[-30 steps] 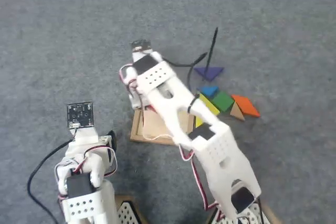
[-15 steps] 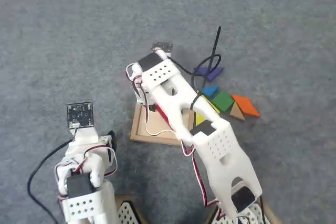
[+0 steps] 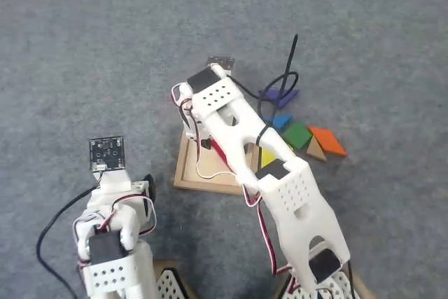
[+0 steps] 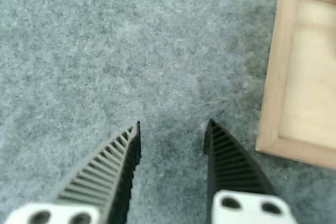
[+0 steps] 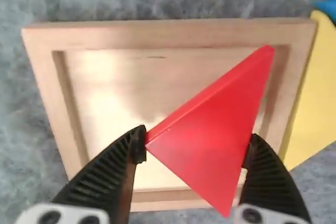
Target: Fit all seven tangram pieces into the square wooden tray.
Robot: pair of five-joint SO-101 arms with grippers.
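My right gripper (image 5: 195, 145) is shut on the red triangle (image 5: 210, 140), held tilted just above the square wooden tray (image 5: 42, 77). In the high view the right arm (image 3: 224, 113) stretches over the tray (image 3: 183, 169) and hides its right half. Beside the tray's right edge lie a yellow piece (image 3: 269, 156), a blue piece (image 3: 280, 122), a green square (image 3: 297, 134), an orange piece (image 3: 327, 140), a tan triangle (image 3: 316, 150) and a purple triangle (image 3: 278, 96). My left gripper (image 4: 173, 129) hangs open over bare carpet, a short way from the tray's corner (image 4: 273, 77).
Grey carpet covers the table. A black cable (image 3: 288, 68) loops above the purple triangle. The left arm (image 3: 112, 236) stands at the front left with a square camera board (image 3: 106, 153) on it. Wide carpet lies at the left and back.
The right arm has swung to the right over the tray with the red triangle, uncovering the tray's left side. The left arm has not moved.
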